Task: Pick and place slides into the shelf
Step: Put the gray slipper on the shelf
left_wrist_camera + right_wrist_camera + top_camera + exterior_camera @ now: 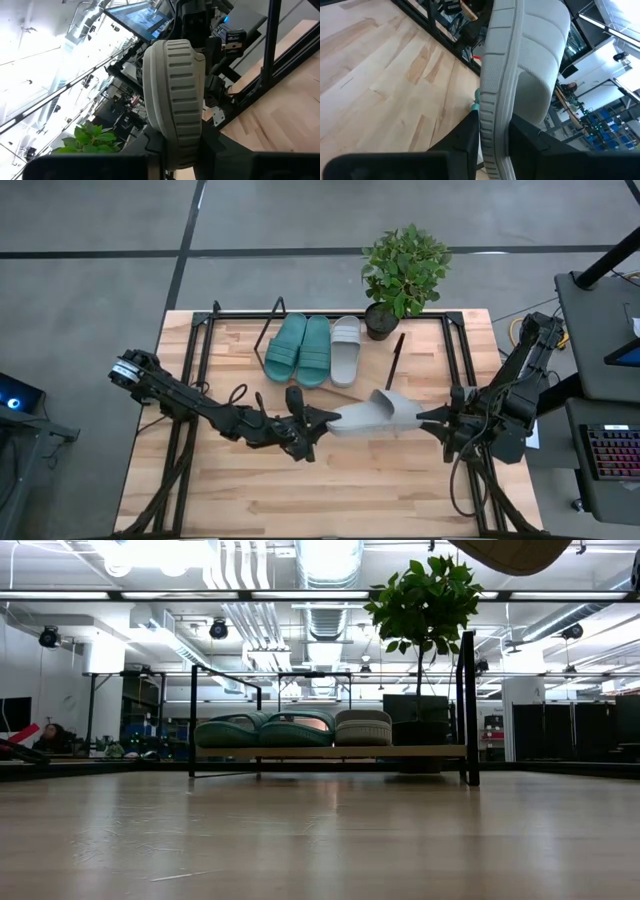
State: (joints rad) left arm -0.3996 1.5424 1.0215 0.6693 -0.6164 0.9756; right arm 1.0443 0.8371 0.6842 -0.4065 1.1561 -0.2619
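A grey slide (378, 414) hangs above the desk (400, 490) — left pincer (318, 420) clamps its heel, right pincer (436, 416) brackets its toe, grip unclear; 3 slides (313, 350) sit on the shelf (225, 345).

The high view looks straight down on the counter (330, 480). The low view sits at counter level, facing the shelf (330, 752) and potted plant (425, 610), both also seen from above. Each wrist view presses close against the same raised grey slide (175, 95).
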